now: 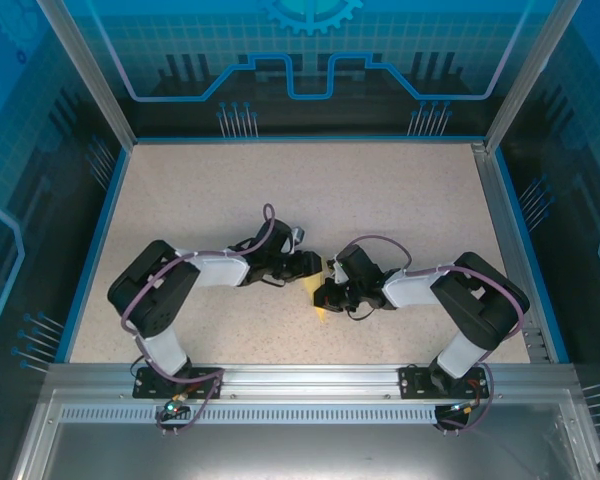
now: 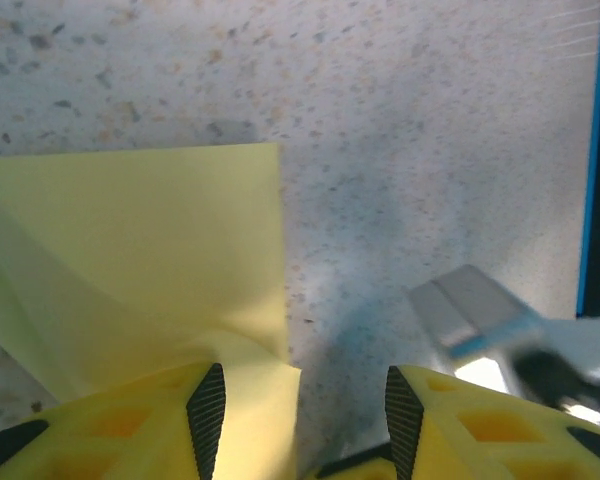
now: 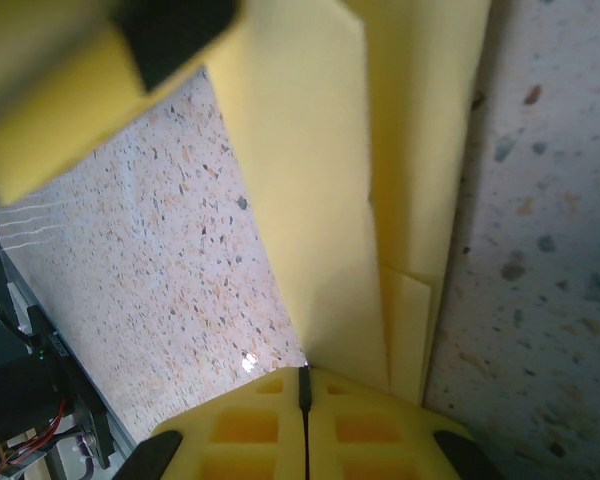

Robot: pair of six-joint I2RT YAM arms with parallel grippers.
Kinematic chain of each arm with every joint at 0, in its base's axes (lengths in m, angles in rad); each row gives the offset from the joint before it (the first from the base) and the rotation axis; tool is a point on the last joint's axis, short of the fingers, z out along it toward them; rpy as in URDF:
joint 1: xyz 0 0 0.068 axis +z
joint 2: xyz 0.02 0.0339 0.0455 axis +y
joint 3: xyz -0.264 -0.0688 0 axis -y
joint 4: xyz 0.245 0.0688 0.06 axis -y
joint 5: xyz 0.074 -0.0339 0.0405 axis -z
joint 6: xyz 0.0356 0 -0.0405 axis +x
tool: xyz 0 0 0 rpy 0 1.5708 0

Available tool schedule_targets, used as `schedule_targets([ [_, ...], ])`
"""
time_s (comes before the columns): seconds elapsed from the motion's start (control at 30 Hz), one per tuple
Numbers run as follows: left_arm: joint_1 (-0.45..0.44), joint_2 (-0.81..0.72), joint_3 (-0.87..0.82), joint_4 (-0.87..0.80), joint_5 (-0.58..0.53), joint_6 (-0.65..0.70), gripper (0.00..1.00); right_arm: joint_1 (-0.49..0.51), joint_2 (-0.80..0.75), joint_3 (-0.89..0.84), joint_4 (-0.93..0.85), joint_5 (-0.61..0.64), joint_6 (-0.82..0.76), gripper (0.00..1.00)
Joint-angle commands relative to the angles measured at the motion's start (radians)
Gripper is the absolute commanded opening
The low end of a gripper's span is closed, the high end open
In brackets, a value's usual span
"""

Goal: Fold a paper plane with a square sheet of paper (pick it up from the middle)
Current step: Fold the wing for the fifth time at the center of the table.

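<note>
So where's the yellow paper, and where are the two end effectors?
yellow paper (image 2: 130,240), left wrist view, flat upper flap.
left end effector (image 2: 305,405), left wrist view, gap between its open fingertips.
right end effector (image 3: 305,385), right wrist view, seam of its closed fingertips.

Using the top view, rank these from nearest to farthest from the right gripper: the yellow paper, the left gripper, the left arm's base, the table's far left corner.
From the right gripper:
1. The yellow paper, pinched in its jaws.
2. The left gripper, just to its left and slightly farther back.
3. The left arm's base, at the near edge, left.
4. The table's far left corner, back left.
</note>
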Motion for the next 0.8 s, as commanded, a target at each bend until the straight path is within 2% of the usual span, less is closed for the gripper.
schedule_targets([
  [0.0,-0.005,0.038,0.017,0.033,-0.02,-0.018,0.49,-0.008,0.034,-0.047,-0.123,0.02,-0.022,0.06],
  [0.2,0.021,0.042,0.027,-0.03,-0.081,0.003,0.48,-0.007,0.03,-0.056,-0.146,0.022,-0.035,0.05],
  [0.4,0.047,0.06,0.079,-0.071,-0.074,0.068,0.48,-0.007,0.032,-0.068,-0.136,0.004,-0.043,0.04],
  [0.77,0.11,0.102,0.101,-0.075,-0.058,0.103,0.49,-0.008,0.036,-0.083,-0.124,-0.005,-0.051,0.04],
])
